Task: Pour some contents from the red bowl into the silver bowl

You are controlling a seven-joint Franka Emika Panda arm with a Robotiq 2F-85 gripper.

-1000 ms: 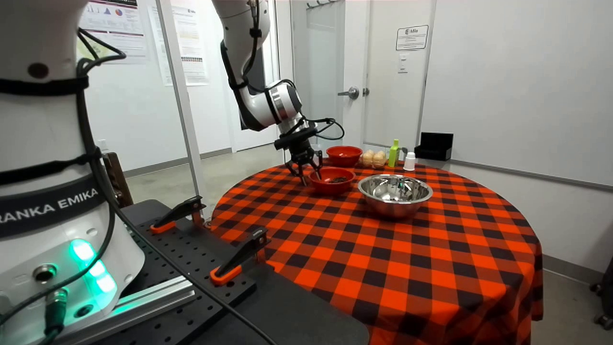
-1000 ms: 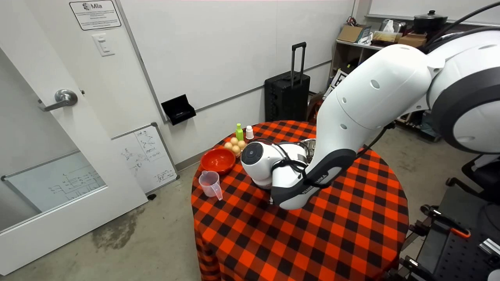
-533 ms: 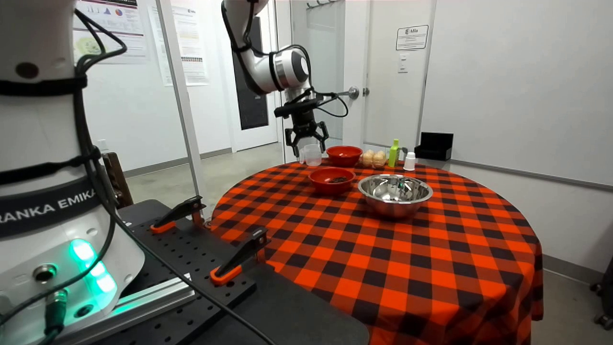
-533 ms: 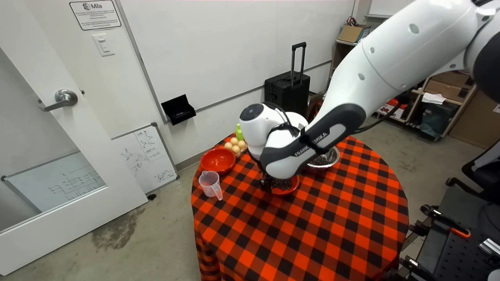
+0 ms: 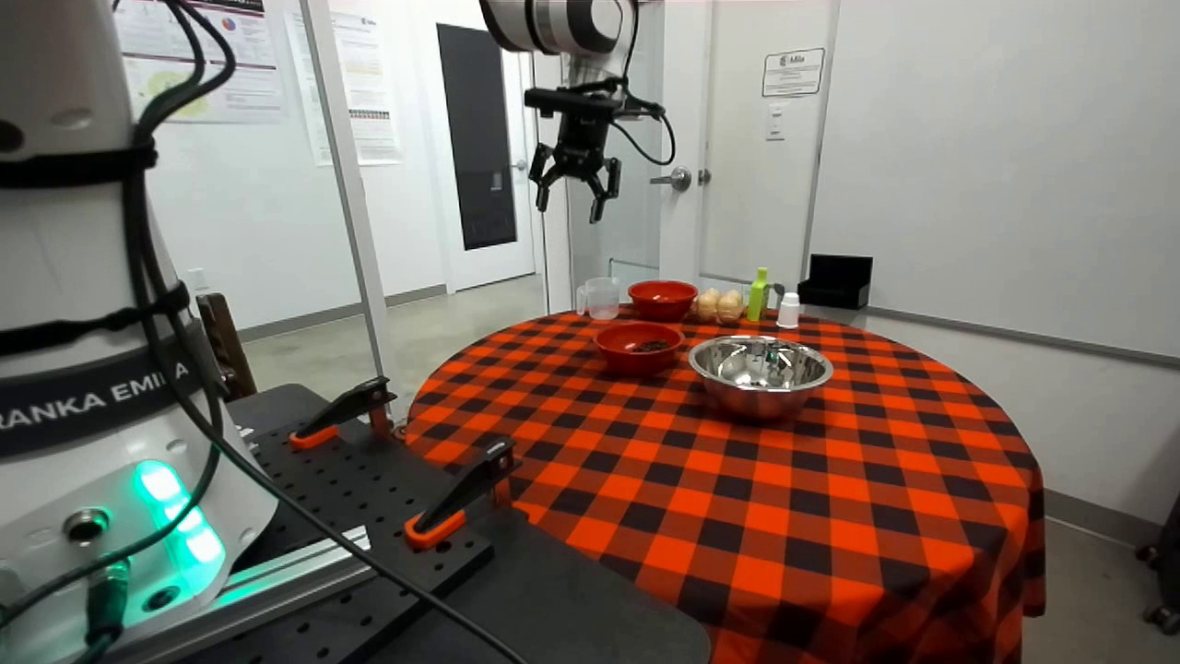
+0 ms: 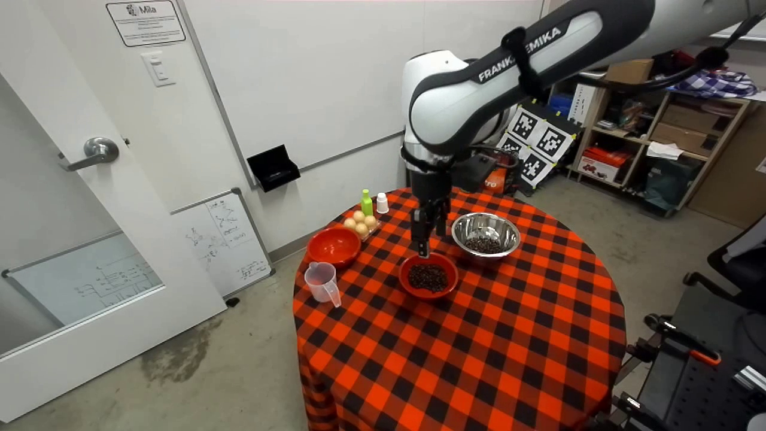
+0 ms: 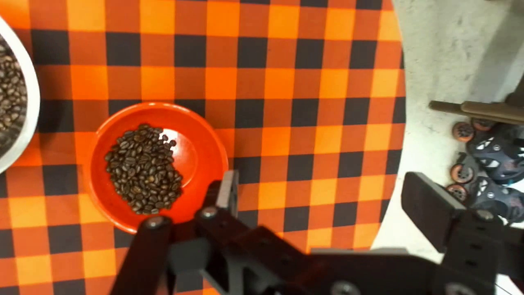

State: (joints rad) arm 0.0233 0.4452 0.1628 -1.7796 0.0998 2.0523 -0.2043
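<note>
A red bowl (image 6: pixel 428 296) with dark coffee beans (image 7: pixel 143 172) in it stands upright on the checked tablecloth. Beside it is the silver bowl (image 5: pixel 761 398), which also holds beans (image 6: pixel 485 244); in the wrist view only a part of the silver bowl (image 7: pixel 33 94) shows at the left edge. My gripper (image 5: pixel 569 212) hangs well above the table, over the side of the red bowl away from the silver one. Its fingers are spread wide, and in the wrist view nothing sits between them. One finger (image 7: pixel 225 192) overlaps the red bowl's edge in that picture, with height between them.
At the table's far side stand another red bowl (image 6: pixel 333 246), a clear measuring jug (image 6: pixel 322 281), a pack of eggs (image 6: pixel 361 223), a green bottle (image 6: pixel 366 205) and a white cup (image 6: pixel 382 203). A glass-panelled door (image 5: pixel 613 138) is behind the arm.
A second ago my gripper was at the red bowl's rim, a finger on either side. It has risen straight up, its jaws spreading wider. The red bowl has stayed on the table.
</note>
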